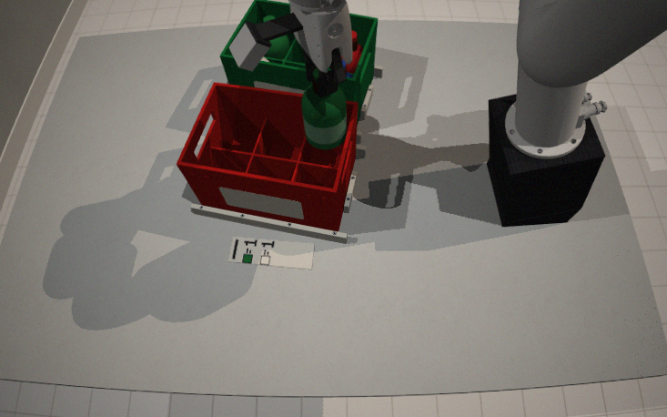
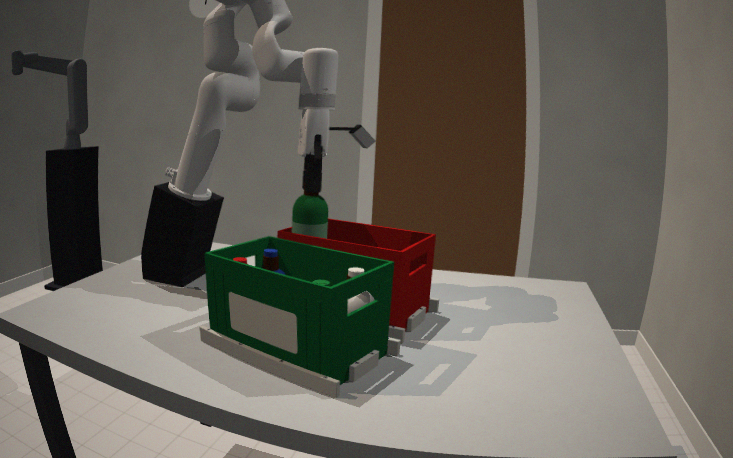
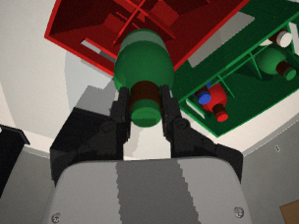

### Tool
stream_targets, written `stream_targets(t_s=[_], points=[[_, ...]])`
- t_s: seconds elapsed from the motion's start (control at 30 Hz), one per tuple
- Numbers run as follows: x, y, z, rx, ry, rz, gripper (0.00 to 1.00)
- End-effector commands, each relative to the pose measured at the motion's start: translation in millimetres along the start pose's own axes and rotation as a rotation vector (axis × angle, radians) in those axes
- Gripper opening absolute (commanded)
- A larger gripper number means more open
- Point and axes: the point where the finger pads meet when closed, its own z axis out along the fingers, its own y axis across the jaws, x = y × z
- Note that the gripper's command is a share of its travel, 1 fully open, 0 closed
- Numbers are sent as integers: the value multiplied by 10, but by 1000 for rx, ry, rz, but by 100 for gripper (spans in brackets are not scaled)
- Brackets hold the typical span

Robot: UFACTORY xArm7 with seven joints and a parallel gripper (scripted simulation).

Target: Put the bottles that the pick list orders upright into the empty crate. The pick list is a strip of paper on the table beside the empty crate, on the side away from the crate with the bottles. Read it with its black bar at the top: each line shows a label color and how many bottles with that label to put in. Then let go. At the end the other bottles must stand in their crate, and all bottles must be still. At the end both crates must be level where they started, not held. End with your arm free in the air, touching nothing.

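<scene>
Black two-finger gripper [image 1: 325,80] [image 2: 311,176] [image 3: 145,97] part-open, clamped on brown neck of green glass bottle w/ pale green label [image 1: 324,121] [image 2: 310,213] [image 3: 144,61]; btl upright, lower end inside red plastic crate [image 1: 267,199] [image 2: 414,284] [image 3: 98,29], near the robot-side end. Near side in top view: white paper pick list [image 1: 294,256]; far side: green plastic crate [image 1: 368,46] [image 2: 300,319] [image 3: 218,134] w/ other btls.

- From above, the gripper [image 1: 327,85] [image 2: 312,187] [image 3: 145,97] covers part of the green crate [image 1: 239,68] [image 2: 368,341] [image 3: 211,74] towards twelve o'clock.
- There, the picture's edge cuts off the arm [image 1: 558,46] [image 2: 209,125] at one o'clock.
- From outside, the green crate's walls hide most of its bottles.
- The held bottle's [image 1: 324,116] [image 2: 310,213] [image 3: 144,64] base is hidden there.
- At the wrist, the red crate [image 1: 211,187] [image 2: 414,284] [image 3: 84,29] runs out of view at twelve o'clock, the green one at two.
</scene>
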Motion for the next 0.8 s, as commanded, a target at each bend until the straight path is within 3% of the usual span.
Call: stream_targets(t_s=[0.0,0.77], points=[[13,10,33,-2,3,0,0],[12,10,244,-2,3,0,0]])
